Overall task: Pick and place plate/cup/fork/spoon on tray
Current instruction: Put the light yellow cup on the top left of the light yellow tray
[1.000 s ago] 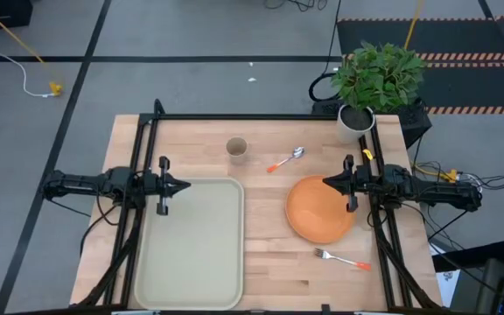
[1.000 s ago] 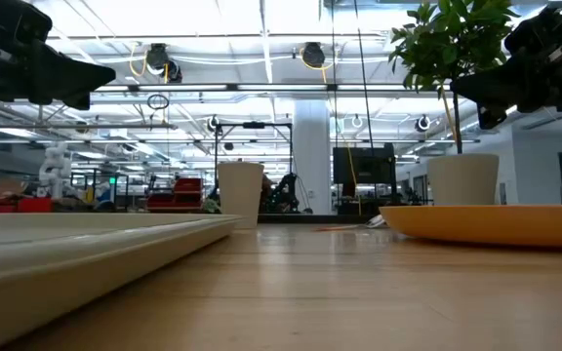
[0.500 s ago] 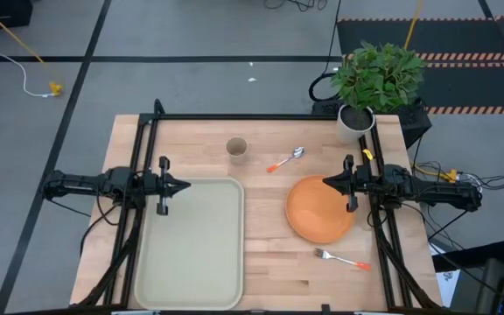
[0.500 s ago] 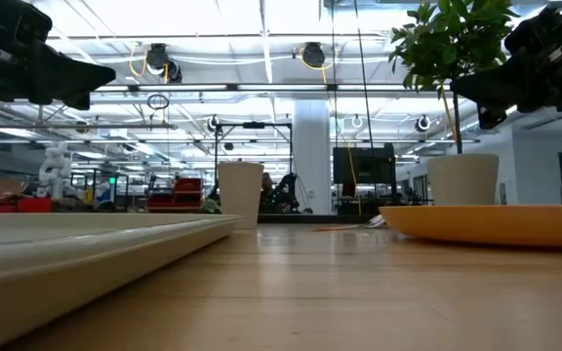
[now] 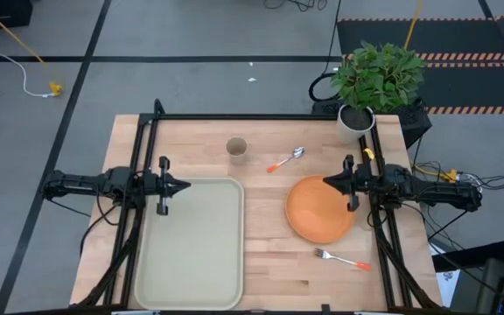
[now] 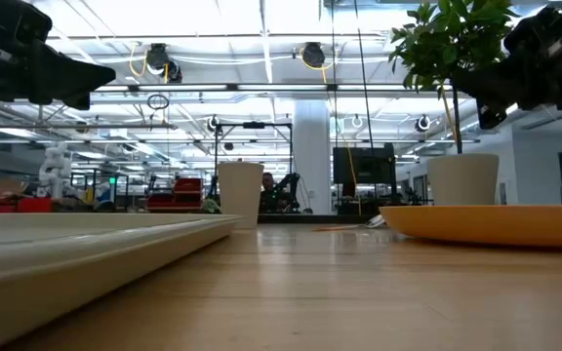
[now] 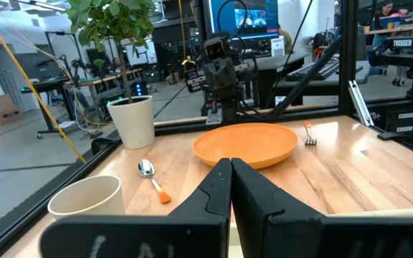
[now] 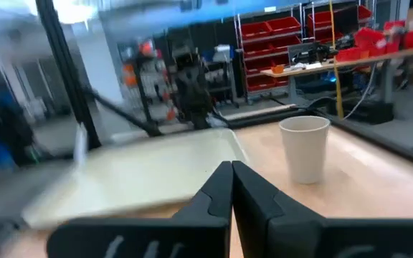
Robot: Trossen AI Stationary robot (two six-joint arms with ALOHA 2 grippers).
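The orange plate (image 5: 319,209) lies flat on the table at the right; it also shows in the left wrist view (image 7: 245,142). The tan cup (image 5: 236,148) stands upright near the far edge. The spoon (image 5: 287,160) lies right of the cup. The fork (image 5: 342,258) lies near the front right. The pale tray (image 5: 193,243) lies at the left. My left gripper (image 5: 186,185) is shut and empty above the tray's far edge. My right gripper (image 5: 326,182) is shut and empty above the plate's far edge.
A potted plant in a white pot (image 5: 357,120) stands at the table's far right corner. Black frame rails (image 5: 261,116) run along the far edge and both sides. Bare wood (image 5: 265,262) lies between tray and plate.
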